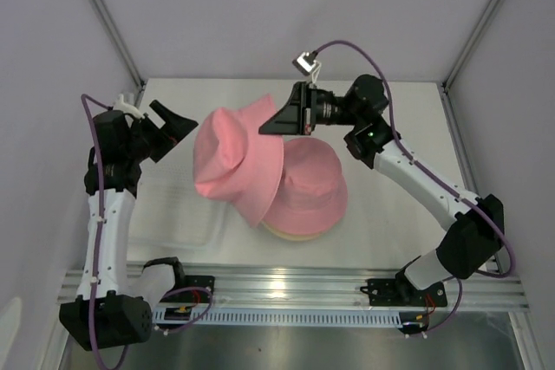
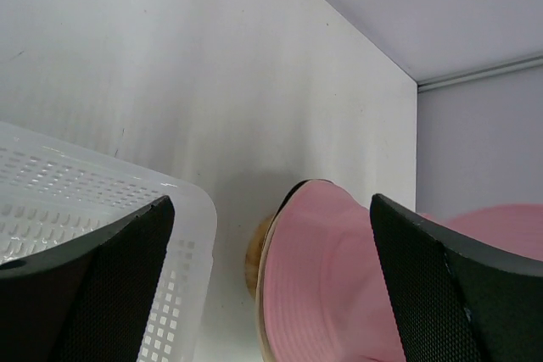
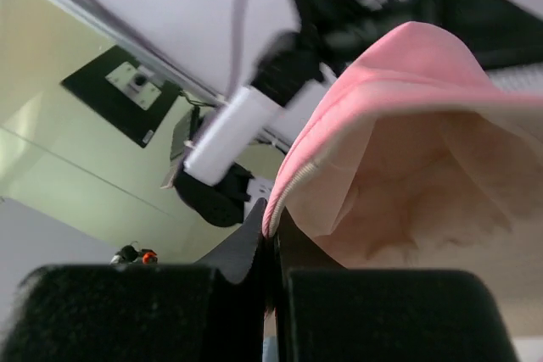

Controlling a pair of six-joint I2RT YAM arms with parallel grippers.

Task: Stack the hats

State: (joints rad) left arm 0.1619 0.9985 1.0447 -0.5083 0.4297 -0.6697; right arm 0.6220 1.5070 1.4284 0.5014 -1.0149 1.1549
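Top external view: right jaws tight on tilted pink hat [image 1: 232,162] brim, left jaws wide apart

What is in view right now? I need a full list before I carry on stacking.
lifted pink hat: one, pink, hanging by its brim above the table's middle
resting pink hat: one, pink, top of the pile, right of the lifted one
beige hat: one, beige, only its edge shows under the resting pink hat
basket: one, white, perforated, left side
table: one, white
left end effector: one, black, open, empty, left of the lifted hat
right end effector: one, black, shut on the lifted hat's brim
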